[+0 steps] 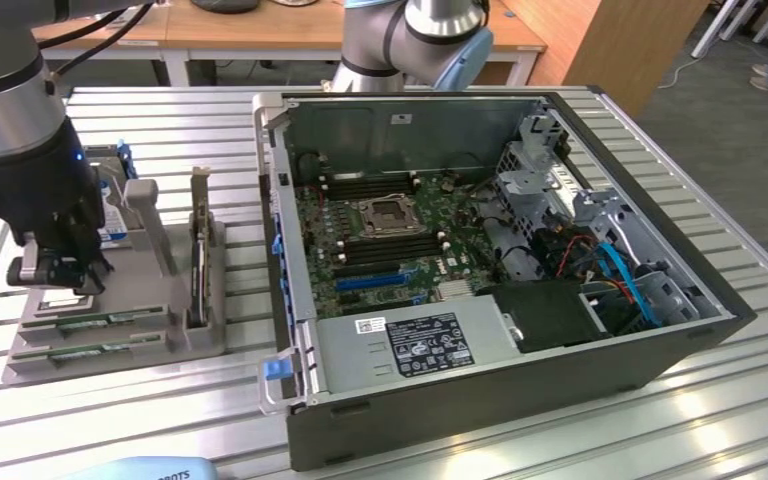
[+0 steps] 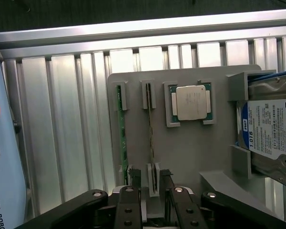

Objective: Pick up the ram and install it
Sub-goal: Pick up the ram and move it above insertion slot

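Two sticks edge-up in the holder, gripper parted astride the ram (nothing clamped); close centred, square.

In the exterior view one tray lies at nine o'clock from the one open case. The case holds one board with one socket and, at six o'clock from that, one labelled supply box. The tray carries two ram sticks, one chip, one drive and one card, and there is one gripper with two fingers.
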Robot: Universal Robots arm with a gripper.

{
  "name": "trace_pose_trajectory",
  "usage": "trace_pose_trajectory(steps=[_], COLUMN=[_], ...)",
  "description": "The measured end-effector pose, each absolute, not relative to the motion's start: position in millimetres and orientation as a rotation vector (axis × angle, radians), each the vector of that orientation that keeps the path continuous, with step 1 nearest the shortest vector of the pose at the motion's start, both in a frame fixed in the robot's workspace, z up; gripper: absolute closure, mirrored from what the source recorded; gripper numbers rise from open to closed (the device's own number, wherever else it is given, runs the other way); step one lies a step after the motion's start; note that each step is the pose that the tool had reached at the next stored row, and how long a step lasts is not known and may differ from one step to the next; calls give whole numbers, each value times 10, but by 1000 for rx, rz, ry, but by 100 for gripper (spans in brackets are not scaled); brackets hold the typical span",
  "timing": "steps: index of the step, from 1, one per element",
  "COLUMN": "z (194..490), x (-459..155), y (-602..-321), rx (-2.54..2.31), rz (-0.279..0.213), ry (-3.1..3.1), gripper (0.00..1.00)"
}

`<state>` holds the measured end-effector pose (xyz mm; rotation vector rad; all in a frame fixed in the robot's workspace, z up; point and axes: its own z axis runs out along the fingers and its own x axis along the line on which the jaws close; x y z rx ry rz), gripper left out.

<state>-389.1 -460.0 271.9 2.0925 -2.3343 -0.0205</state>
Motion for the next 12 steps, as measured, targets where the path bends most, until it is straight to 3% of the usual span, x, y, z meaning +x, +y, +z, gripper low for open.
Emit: trace_pose_trajectory(steps=[12], z=[2627], x=[-3891], y=[-4600], rx=[2092], rz=[-21], ry=[-2334], gripper=[71])
